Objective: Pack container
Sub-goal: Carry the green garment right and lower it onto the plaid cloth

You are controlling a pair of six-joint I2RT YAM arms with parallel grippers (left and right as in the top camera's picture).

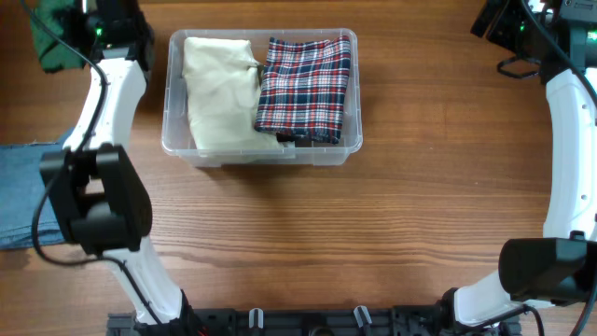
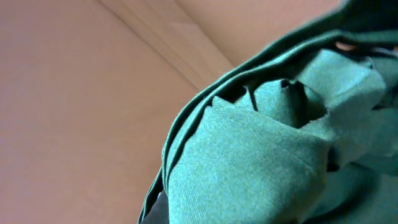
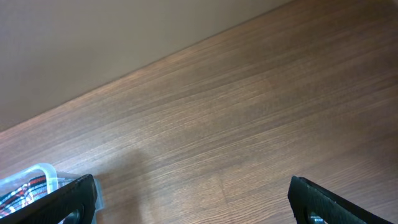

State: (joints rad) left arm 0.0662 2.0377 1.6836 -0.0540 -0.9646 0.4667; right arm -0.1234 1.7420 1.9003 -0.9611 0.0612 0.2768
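The clear container (image 1: 261, 152) stands on the wooden table at the back centre. Inside it a folded cream cloth (image 1: 219, 89) lies on the left and a folded red, white and navy plaid cloth (image 1: 306, 86) on the right. My left gripper (image 1: 70, 33) is at the far back left, shut on a bunched green cloth (image 1: 48, 45). This green cloth (image 2: 261, 155) covers the lower right of the left wrist view and hides the fingers. My right gripper (image 3: 196, 202) is wide open and empty over bare table at the back right (image 1: 494, 23). A container corner (image 3: 28, 180) shows in the right wrist view.
A blue denim cloth (image 1: 23, 196) lies at the table's left edge beside the left arm's base. The table's back edge runs close behind both grippers.
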